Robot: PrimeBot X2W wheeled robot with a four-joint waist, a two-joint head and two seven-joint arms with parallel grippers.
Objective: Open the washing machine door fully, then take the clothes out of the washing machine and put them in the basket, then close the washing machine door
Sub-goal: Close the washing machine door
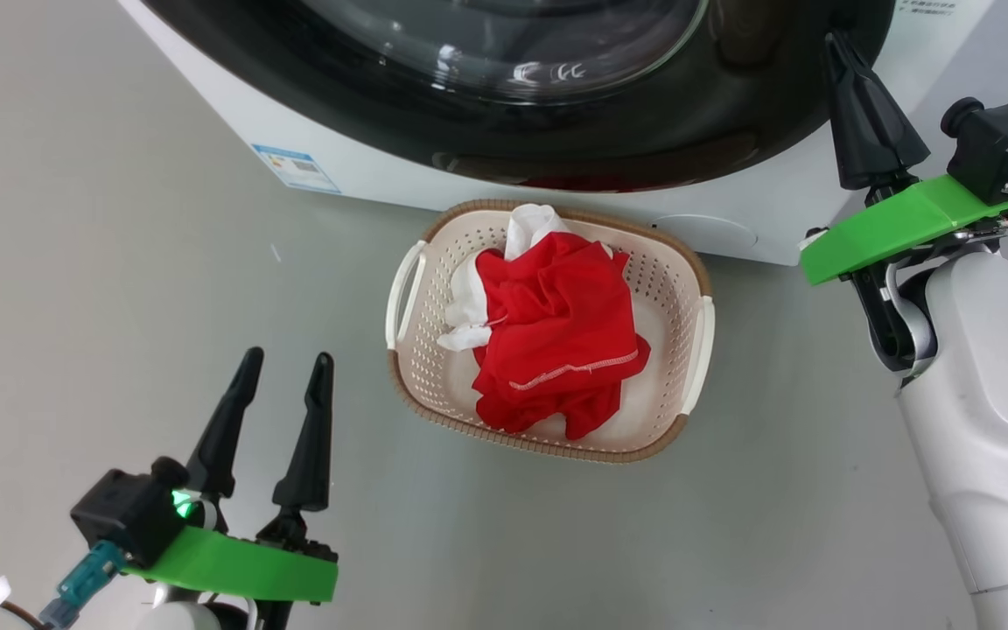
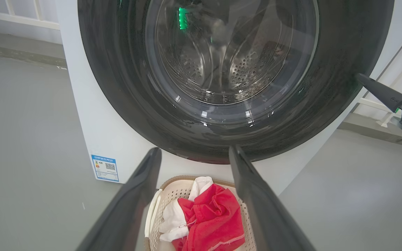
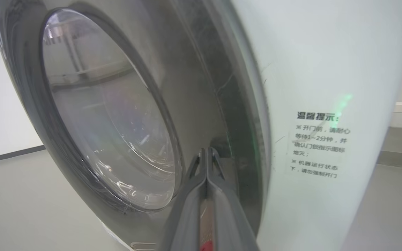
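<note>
The washing machine door (image 1: 644, 131), with its glossy black rim and glass bowl, lies flat against the white washing machine (image 1: 364, 166). The bare steel drum shows through the glass (image 2: 229, 59). My right gripper (image 1: 835, 39) is shut, its tip (image 3: 206, 151) touching the door's rim at its right edge. On the floor before the machine stands the cream basket (image 1: 434, 332) holding the red and white clothes (image 1: 556, 332). My left gripper (image 1: 286, 359) hangs open and holds nothing, left of the basket and nearer to me. Its wrist view looks over the basket (image 2: 173, 190) and clothes (image 2: 211, 216) towards the door (image 2: 222, 143).
Grey floor (image 1: 119, 262) surrounds the basket. A blue label (image 1: 296, 168) sits at the machine's base and a printed notice (image 3: 318, 144) on its front beside the door. A white railing (image 2: 12, 14) runs behind the machine. My right forearm (image 1: 985, 420) stands at the right.
</note>
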